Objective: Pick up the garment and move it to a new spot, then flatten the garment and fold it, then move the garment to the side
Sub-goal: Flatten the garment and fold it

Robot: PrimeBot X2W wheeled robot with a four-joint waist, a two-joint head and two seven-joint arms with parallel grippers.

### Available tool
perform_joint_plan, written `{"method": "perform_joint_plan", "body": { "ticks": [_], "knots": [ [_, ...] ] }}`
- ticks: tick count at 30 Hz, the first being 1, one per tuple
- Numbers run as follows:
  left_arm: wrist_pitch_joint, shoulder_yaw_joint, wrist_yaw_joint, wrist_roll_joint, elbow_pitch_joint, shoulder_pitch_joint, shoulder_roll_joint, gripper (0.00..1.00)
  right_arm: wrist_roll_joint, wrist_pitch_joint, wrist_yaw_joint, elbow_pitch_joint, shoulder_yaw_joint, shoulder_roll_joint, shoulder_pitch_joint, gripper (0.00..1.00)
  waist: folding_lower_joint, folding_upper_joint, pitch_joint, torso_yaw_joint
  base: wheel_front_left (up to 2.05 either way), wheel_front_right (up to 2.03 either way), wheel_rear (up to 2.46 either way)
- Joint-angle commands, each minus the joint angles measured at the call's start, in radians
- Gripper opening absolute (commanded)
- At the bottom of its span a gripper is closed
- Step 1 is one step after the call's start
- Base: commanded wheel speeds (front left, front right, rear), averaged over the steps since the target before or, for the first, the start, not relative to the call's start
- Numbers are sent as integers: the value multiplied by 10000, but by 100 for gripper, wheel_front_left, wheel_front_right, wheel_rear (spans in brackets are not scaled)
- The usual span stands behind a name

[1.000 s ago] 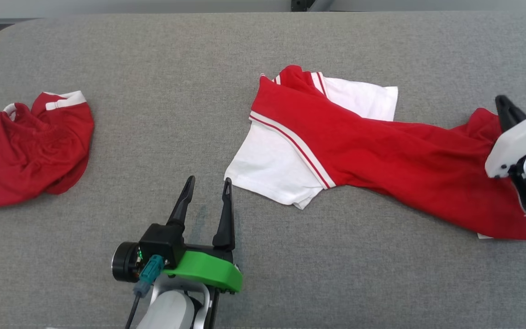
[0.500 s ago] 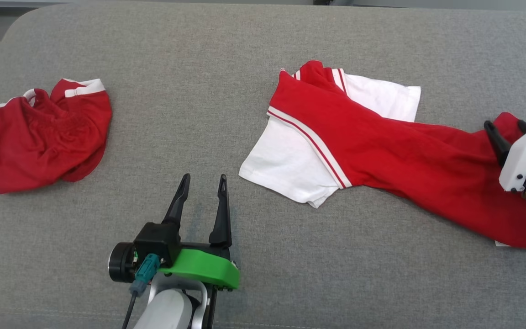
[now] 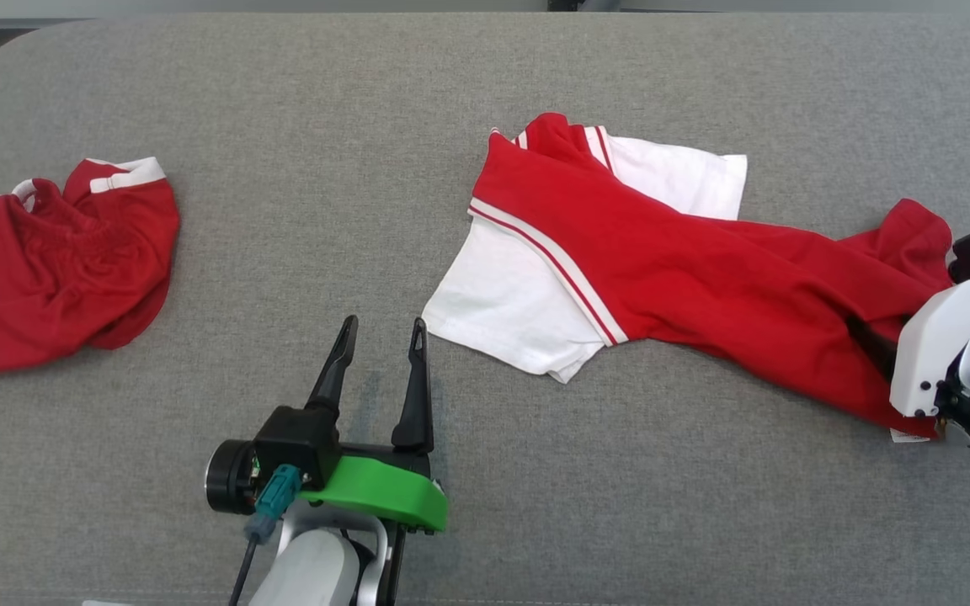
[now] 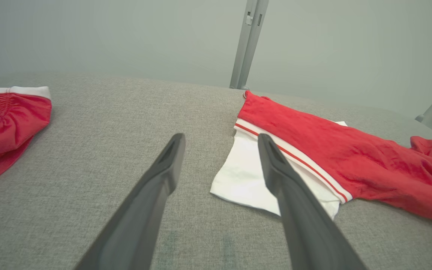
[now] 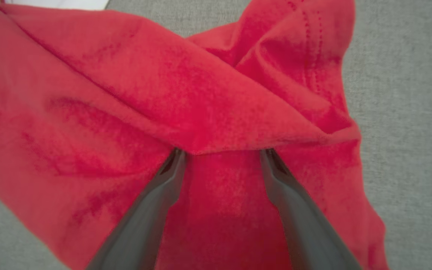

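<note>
Grey woven fabric surface [image 3: 350, 109] with a rounded corner, plain pale wall [image 4: 88, 33] behind it and a grey metal post [image 4: 248, 41] rising past the far edge. Red-and-white shirt [image 3: 662, 261] lies on the surface, stretched out lengthwise. Its two white sleeves and the red-and-white striped trim are at the end toward the left arm, and its red body runs off toward the right arm, creased and bunched at that end. A small white label [image 3: 898, 435] pokes out by the shirt's near hem. A second garment, red shorts [image 3: 55, 269] with a white waistband, lies crumpled well apart from the shirt, out past its sleeve end. Left gripper [image 3: 386, 322] is over bare surface just beside the shirt's near white sleeve, with a gap between them. Its fingers are spread at a moderate width with nothing between them. Its tips do not touch the surface. Right gripper [image 5: 222, 152] is at the shirt's bunched red end. Its fingers are spread at about the same moderate width and not pinched together. Both tips are tucked under a raised fold of red cloth, and more red cloth lies flat between the fingers. The right wrist's white housing [image 3: 940, 353] sits over the shirt's hem.
</note>
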Motion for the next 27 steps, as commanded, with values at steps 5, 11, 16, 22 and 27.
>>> {"method": "perform_joint_plan", "body": {
  "ticks": [5,11,16,22,27],
  "knots": [
    [5,-57,-58,3,40,-218,36,100,-639,-325,-7,888,-49,302,-628,100,0,0,173,226,0,0,0],
    [5,-73,-47,-116,62,-204,35,100,-793,-846,-3,1928,462,531,-1038,0,0,0,193,429,0,0,0],
    [5,-61,20,-171,26,-90,35,100,-976,-1908,-5,1862,743,183,-1466,0,0,0,120,414,0,0,0],
    [5,-45,-1,-150,-27,-91,35,100,-1121,-2728,-5,1340,727,-223,-2247,0,0,0,137,238,0,0,0],
    [5,-135,-61,-147,-117,-303,35,100,-1363,-2525,-5,1509,616,-347,-3195,0,0,0,374,297,0,0,0]
  ]
}}
